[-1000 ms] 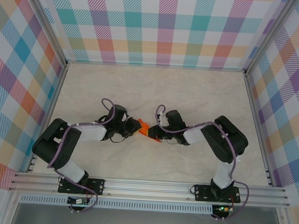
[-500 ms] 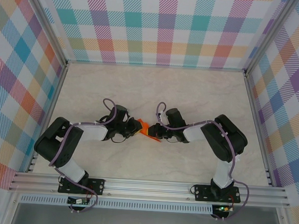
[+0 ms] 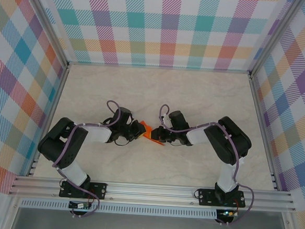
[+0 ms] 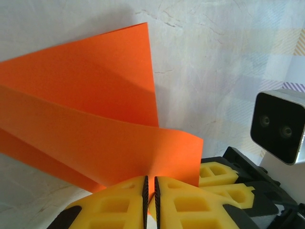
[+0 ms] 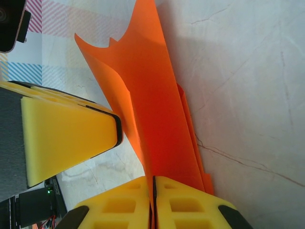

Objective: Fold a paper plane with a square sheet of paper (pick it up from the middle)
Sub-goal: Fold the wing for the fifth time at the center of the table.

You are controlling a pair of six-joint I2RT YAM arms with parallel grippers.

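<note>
The orange paper plane (image 3: 151, 133), a sheet folded into long layered flaps, is held between both grippers just above the table's middle. My left gripper (image 3: 139, 129) is nearly shut on one flap; in the left wrist view the flap (image 4: 95, 138) rises from between the yellow pads of that gripper (image 4: 149, 191). My right gripper (image 3: 159, 134) is shut on the opposite edge; the right wrist view has the folded layers (image 5: 152, 109) running up from its closed gripper (image 5: 153, 191). A left finger (image 5: 66, 138) stands close beside the paper there.
The marble-patterned table (image 3: 159, 89) lies behind the grippers. Checkered walls and metal frame rails (image 3: 257, 116) close in three sides. The right wrist camera (image 4: 279, 126) sits close to the left gripper.
The left arm has crept slightly right toward the right gripper. The paper stays between both grippers, barely shifted.
</note>
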